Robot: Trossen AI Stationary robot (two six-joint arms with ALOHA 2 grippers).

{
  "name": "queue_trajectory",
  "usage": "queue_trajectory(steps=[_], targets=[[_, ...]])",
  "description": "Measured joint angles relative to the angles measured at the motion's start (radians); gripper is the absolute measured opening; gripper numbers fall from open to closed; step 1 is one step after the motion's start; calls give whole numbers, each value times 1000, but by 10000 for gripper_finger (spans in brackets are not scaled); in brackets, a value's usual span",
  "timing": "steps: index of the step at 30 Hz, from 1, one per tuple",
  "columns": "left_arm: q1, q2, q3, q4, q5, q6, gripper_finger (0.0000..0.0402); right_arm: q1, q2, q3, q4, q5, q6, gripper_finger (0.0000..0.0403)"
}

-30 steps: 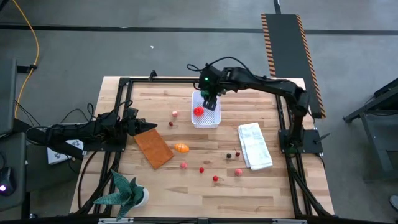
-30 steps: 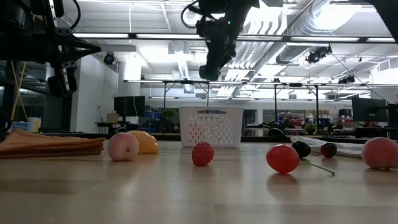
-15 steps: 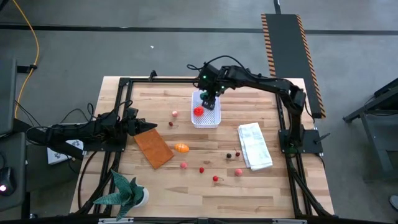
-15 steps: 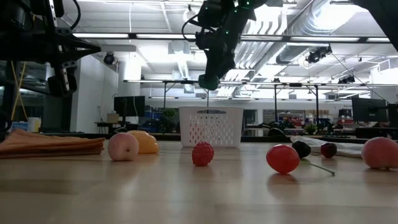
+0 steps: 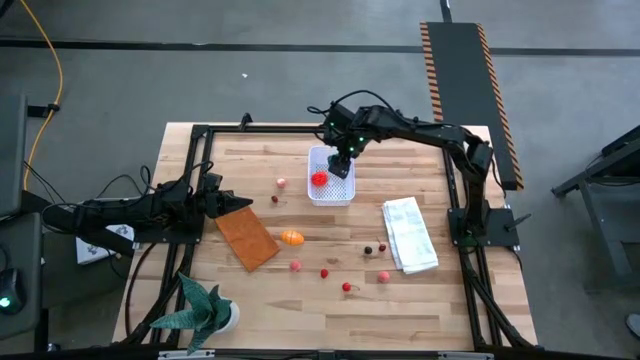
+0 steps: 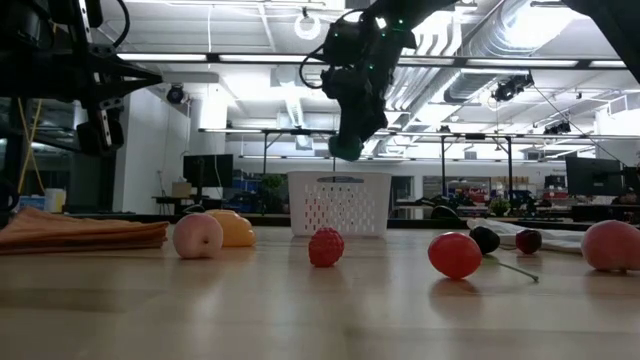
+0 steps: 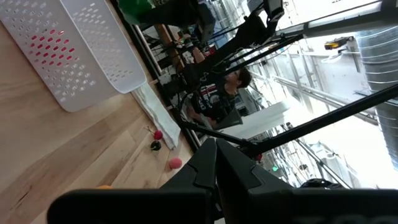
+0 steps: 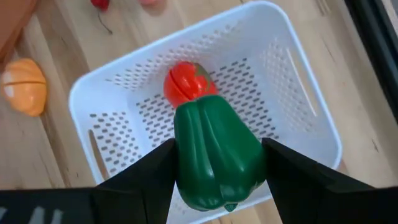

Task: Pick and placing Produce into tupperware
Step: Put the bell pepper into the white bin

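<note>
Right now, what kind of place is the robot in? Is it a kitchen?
Probably not a kitchen: more likely a robot lab or workshop. The wooden table sits in a black metal frame on a grey concrete floor, and the low view shows exposed silver ceiling ducts and rows of workbenches behind.

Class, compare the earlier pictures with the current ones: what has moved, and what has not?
The right gripper, shut on the green pepper, has moved slightly lower above the white basket. The tomato inside, the loose produce on the table and the left gripper stayed put.
</note>
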Motion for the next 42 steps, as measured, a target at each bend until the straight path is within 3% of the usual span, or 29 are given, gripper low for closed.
queue_trajectory(steps=[38,42], targets=[[0,0,0,0,1,0,1,42,100,-9,2,-66,25,209],[0,0,0,0,1,0,1,42,100,-9,2,-88,25,226]])
